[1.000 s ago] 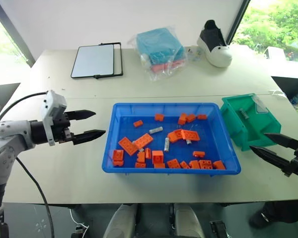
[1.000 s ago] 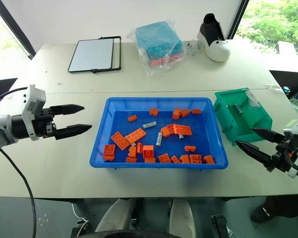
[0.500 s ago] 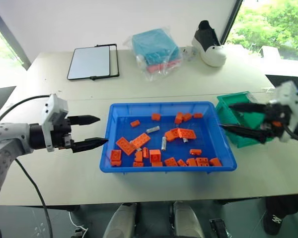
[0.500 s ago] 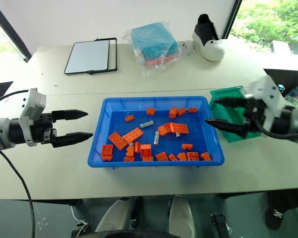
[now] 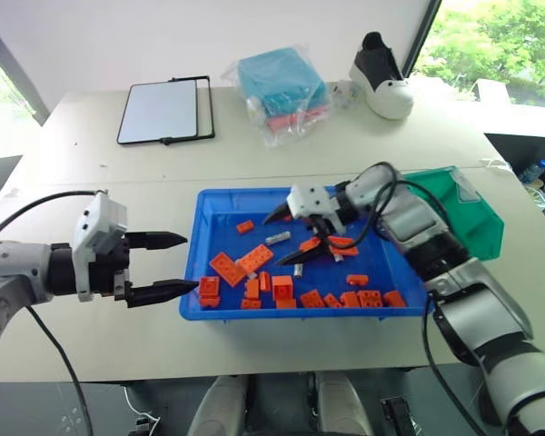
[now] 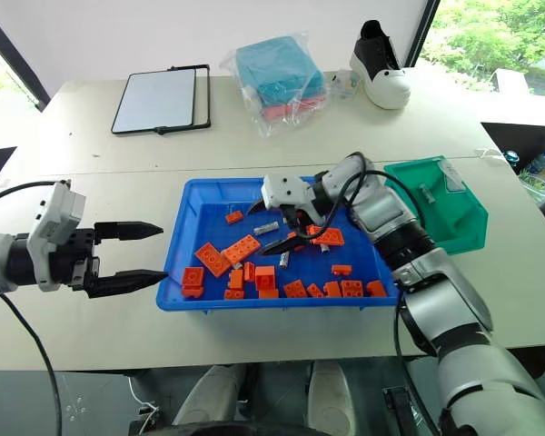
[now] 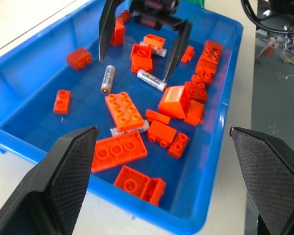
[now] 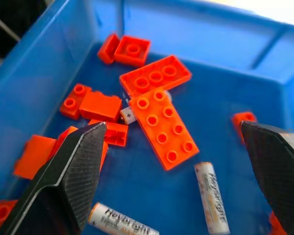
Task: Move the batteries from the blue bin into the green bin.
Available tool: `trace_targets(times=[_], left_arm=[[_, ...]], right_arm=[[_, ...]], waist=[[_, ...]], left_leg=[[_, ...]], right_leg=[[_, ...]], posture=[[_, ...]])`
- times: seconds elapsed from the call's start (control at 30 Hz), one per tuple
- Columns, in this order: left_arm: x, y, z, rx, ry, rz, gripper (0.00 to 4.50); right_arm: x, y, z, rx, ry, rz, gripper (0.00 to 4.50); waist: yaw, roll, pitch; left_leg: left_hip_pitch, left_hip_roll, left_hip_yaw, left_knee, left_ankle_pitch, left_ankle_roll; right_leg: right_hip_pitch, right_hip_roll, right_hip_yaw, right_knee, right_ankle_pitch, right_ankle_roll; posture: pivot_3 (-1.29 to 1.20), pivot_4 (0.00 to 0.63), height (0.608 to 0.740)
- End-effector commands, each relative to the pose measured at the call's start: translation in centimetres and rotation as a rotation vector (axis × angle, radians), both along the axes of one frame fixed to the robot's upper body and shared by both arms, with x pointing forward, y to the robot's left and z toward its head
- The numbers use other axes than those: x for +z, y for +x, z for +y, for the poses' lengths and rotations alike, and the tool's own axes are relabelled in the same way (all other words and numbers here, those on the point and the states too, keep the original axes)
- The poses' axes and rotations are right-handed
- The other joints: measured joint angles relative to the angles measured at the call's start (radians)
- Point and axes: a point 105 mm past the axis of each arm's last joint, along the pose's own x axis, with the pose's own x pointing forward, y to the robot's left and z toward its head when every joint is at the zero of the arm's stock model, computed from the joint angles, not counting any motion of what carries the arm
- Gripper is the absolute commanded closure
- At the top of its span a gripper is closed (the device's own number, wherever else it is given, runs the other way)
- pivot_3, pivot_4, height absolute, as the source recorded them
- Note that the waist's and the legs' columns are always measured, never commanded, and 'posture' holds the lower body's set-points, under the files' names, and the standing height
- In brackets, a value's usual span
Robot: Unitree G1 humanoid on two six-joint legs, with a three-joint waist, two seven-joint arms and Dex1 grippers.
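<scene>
The batteries [image 7: 107,78] are small, rigid metal cylinders, light but smooth, so they will likely roll or slip; the best hold is across the middle of the barrel, fingers square to its length. At least 3 lie loose on the floor of the blue bin [image 5: 227,202] among orange bricks [image 7: 124,110]. The right pincer [image 5: 288,237] hangs over the bin's middle with its fingers spread wide and nothing between them; 2 batteries lie just below its tips, one near each finger. The left pincer [image 5: 173,263] waits outside the bin's 9 o'clock wall, fingers apart and bare. The green bin [image 6: 459,204] sits at 3 o'clock of the blue bin, holding 1 battery.
</scene>
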Motion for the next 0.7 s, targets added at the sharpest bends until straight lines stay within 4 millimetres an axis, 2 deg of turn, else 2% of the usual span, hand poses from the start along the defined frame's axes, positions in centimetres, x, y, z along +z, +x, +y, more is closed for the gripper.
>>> trace_targets(times=[0.03, 0.23, 0.3, 0.7], left_arm=[[1.3, -0.8, -0.2, 0.0, 0.002, -0.054, 0.0], [1.5, -1.1, -0.3, 0.02, -0.01, -0.063, 0.0], [1.8, -1.2, -0.2, 0.03, -0.016, -0.068, 0.0], [1.9, -0.9, -0.2, 0.039, -0.025, -0.069, 0.0]], right_arm=[[0.3, 0.7, 1.6, 0.068, 0.0, -0.091, 0.05], [-0.2, 1.2, 2.5, 0.098, 0.008, -0.111, 0.05], [-1.1, 1.1, 2.8, 0.113, -0.011, -0.116, 0.05], [-2.5, 1.9, 4.0, 0.055, -0.011, -0.12, 0.05]], waist=[[-0.005, 0.0, 0.0], [-0.006, 0.0, 0.0], [-0.007, 0.0, 0.0], [-0.029, 0.0, 0.0]], left_leg=[[0.0, 0.001, 0.0, 0.0, 0.001, -0.001], [0.009, 0.008, 0.0, -0.002, 0.004, -0.006], [0.011, 0.009, 0.0, -0.003, 0.004, -0.006], [0.012, 0.014, 0.001, -0.005, 0.004, -0.01]], right_leg=[[0.0, 0.001, 0.001, 0.0, 0.001, -0.001], [0.004, 0.009, 0.003, 0.001, 0.004, -0.005], [0.005, 0.011, 0.003, 0.002, 0.004, -0.005], [0.003, 0.016, 0.006, 0.002, 0.005, -0.007]], posture=[[0.0, 0.15, 0.731], [0.0, 0.15, 0.731], [0.0, 0.15, 0.731], [0.0, 0.15, 0.731]])
